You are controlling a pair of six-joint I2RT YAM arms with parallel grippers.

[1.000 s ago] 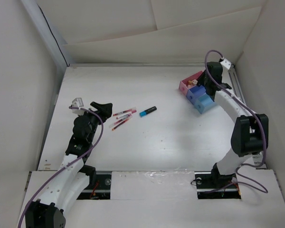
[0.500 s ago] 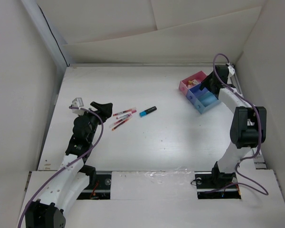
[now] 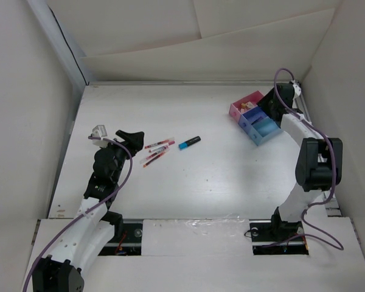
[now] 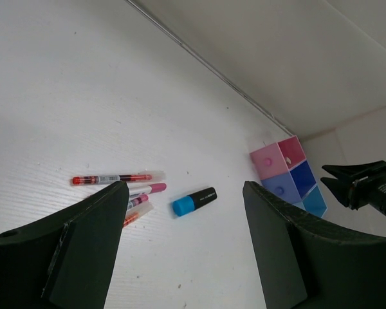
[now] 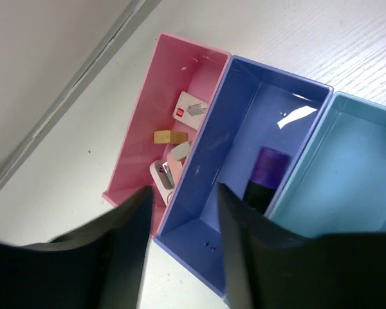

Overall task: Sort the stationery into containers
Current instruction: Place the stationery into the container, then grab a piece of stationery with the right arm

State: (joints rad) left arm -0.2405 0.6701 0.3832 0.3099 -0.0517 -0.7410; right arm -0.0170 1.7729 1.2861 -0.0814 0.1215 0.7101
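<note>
Right wrist view showed the right fingers (image 5: 116, 251) spread, empty, above the dark-blue tray (image 5: 244, 116), which held a marker (image 5: 267, 170); erasers (image 5: 170, 138) lay in the pink tray (image 5: 145, 109). Over the surface (image 4: 83, 96), the left fingers (image 4: 83, 238) stood spread near pens (image 4: 116, 178) and a highlighter (image 4: 194, 201).

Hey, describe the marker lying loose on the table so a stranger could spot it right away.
On the white table, find the loose group of thin red pens near the left arm. Just right of them, lying apart, is the marker: short, thick, black with a bright blue end, unlike the slim reddish pens.
</note>
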